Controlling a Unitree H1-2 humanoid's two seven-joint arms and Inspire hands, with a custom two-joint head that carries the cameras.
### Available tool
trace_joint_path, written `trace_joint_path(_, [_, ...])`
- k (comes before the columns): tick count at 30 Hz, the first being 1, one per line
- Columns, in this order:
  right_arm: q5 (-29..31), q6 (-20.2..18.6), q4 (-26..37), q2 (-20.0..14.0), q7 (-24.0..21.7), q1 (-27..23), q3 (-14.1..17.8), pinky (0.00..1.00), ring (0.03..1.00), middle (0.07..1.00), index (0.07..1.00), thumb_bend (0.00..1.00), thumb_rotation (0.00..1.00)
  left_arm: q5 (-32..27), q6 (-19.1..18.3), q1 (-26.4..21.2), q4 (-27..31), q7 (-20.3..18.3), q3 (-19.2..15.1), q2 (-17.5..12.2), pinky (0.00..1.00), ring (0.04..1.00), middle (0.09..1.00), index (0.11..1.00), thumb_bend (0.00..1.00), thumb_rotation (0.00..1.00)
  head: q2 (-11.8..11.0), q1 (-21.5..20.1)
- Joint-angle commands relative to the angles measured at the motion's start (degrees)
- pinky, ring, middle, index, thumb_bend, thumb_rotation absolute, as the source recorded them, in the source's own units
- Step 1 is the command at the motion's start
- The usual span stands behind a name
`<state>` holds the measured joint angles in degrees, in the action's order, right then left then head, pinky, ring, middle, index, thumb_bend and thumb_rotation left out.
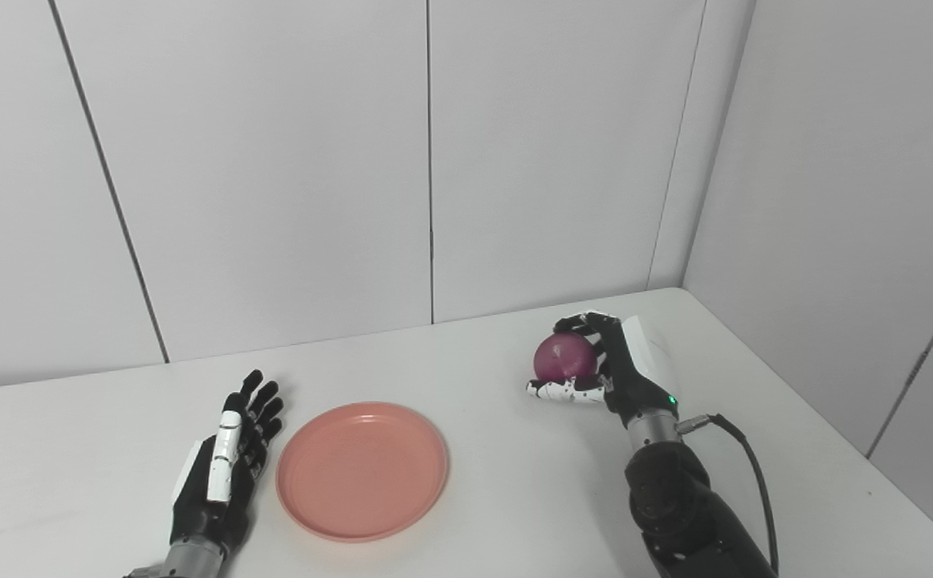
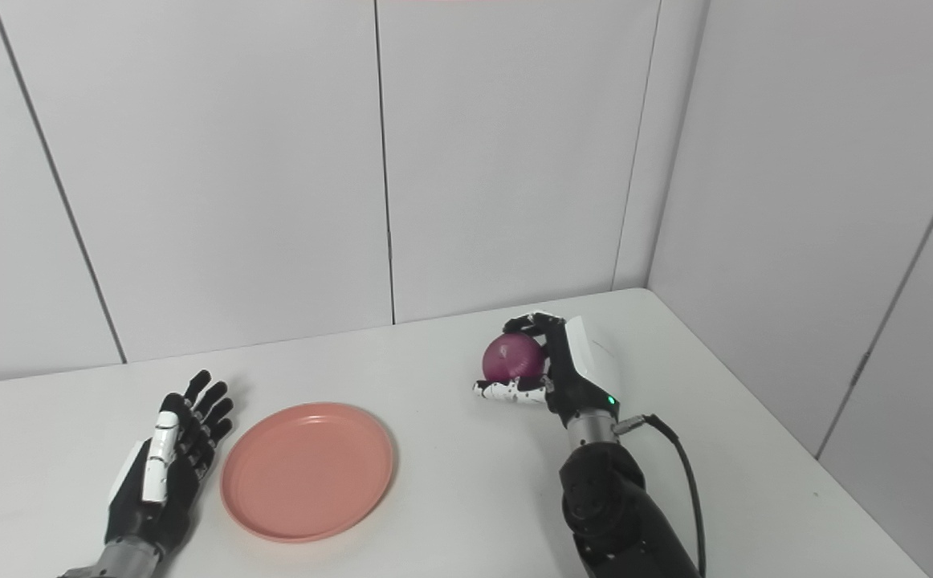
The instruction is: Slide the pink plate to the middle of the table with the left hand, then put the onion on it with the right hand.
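— Two hands, so where's the onion [image 1: 564,358]?
— Right of centre, wrapped by the right hand [image 1: 605,365]; fingers [image 1: 575,323] curl over it, thumb beneath.
— And the left hand [image 1: 226,470]?
— Lower left, fingers spread, empty, just beside the pink plate [image 1: 362,470] on the surface [image 1: 499,498].

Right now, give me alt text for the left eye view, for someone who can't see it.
The right robot hand grips a purple onion at the table's far right. An empty pink plate sits nearer the middle, with the left robot hand open just beside it.
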<state>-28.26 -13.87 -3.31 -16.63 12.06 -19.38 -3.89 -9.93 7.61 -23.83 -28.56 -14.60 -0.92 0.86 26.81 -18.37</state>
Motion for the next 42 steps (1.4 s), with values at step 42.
trace_joint_path(42, [-4.59, 11.57, -12.77, 10.77, -5.08, -10.86, -15.10, 0.25, 0.361, 0.453, 0.545, 0.50, 0.00, 3.03, 0.31, -0.37, 6.26, 5.32, 2.74, 2.48, 1.00, 0.990, 0.983, 0.980, 0.63, 1.00, 0.50, 15.99])
